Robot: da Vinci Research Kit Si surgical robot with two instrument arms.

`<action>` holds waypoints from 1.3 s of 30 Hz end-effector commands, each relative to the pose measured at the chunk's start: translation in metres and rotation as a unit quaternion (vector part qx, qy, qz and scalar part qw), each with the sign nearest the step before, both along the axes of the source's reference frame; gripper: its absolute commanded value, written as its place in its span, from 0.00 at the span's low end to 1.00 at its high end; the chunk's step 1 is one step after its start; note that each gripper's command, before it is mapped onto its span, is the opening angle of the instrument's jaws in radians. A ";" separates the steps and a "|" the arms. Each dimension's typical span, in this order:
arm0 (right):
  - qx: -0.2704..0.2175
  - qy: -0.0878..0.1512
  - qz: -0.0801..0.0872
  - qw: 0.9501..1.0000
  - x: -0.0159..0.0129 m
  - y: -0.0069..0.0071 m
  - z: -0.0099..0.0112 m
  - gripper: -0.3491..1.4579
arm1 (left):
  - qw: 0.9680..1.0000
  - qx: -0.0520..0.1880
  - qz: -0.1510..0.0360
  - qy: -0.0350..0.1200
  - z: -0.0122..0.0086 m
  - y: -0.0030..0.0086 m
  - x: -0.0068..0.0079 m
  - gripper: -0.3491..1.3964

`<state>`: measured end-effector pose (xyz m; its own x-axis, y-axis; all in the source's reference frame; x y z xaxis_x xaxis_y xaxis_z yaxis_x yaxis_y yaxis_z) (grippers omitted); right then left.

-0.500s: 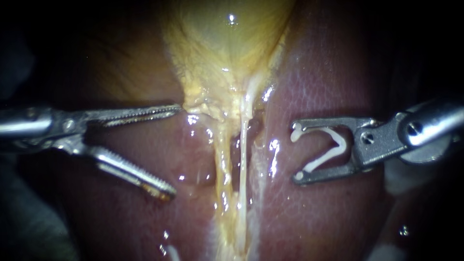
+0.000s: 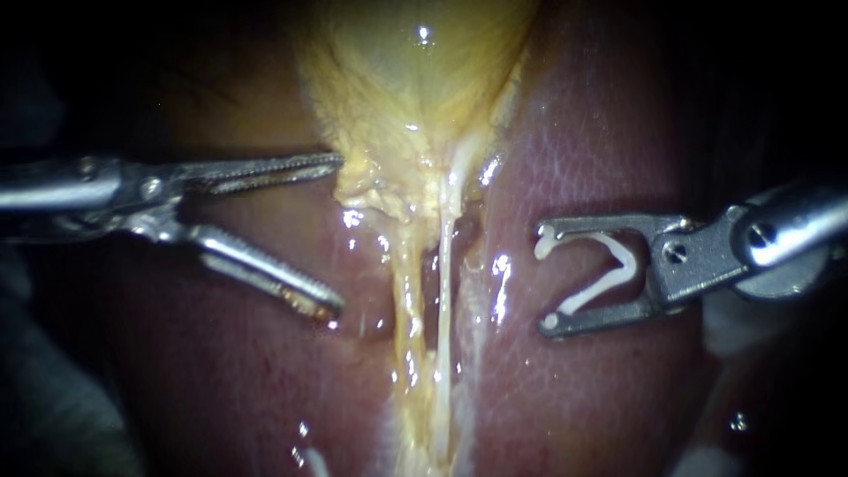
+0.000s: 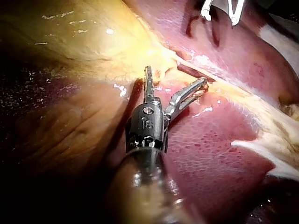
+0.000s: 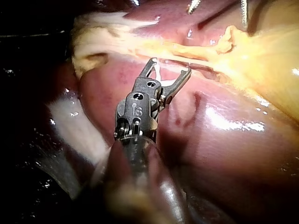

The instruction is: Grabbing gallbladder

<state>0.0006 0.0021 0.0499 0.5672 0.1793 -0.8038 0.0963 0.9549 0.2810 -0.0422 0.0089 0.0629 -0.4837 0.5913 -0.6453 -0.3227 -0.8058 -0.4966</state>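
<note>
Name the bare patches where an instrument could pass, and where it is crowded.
Free: liver below the open left instrument, and below the right instrument holding its clip. Crowded: the middle, where the gallbladder tapers into pale strands between both instruments.

support: liver (image 2: 601, 132) | on it: gallbladder (image 2: 415, 79), pale tubes (image 2: 443, 291)

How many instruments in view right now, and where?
2. The left instrument enters from the left, jaws open beside the gallbladder at its narrow end. The right instrument enters from the right over the liver, jaws open, holding a white clip. No others visible.
</note>
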 end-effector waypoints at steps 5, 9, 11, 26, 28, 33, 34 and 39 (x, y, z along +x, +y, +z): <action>0.000 0.000 0.000 1.000 0.0000 0.0000 0.0000 0.47 | 1.000 0.000 0.000 0.004 0.0013 0.0012 -0.0011 0.58; 0.000 0.000 0.000 1.000 0.0000 0.0000 0.0000 0.47 | 1.000 0.000 0.002 0.006 0.0023 0.0018 -0.0015 0.44; 0.000 0.000 0.000 1.000 0.0000 0.0000 0.0000 0.47 | 1.000 0.004 -0.002 0.011 0.0026 0.0019 -0.0015 0.35; 0.000 0.000 0.000 1.000 0.0000 0.0000 0.0000 0.47 | 0.999 0.032 -0.009 0.035 0.0031 0.0022 -0.0003 0.35; 0.000 0.000 0.000 1.000 0.0000 0.0000 0.0000 0.47 | 0.999 0.032 -0.009 0.037 0.0032 0.0024 0.0000 0.33; 0.000 0.000 0.000 1.000 0.0000 0.0000 0.0000 0.47 | 0.998 0.034 -0.011 0.042 0.0033 0.0025 0.0004 0.29; 0.000 0.000 0.000 1.000 0.0000 0.0000 0.0000 0.47 | 0.998 0.037 -0.012 0.044 0.0033 0.0025 0.0004 0.28; 0.000 0.000 0.000 1.000 0.0000 0.0000 0.0000 0.47 | 0.998 0.039 -0.014 0.045 0.0032 0.0026 0.0006 0.18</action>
<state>0.0006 0.0021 0.0499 0.5671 0.1792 -0.8039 0.0964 0.9549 0.2809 -0.0416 0.0115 0.0660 -0.5215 0.6548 -0.5471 -0.3928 -0.7534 -0.5274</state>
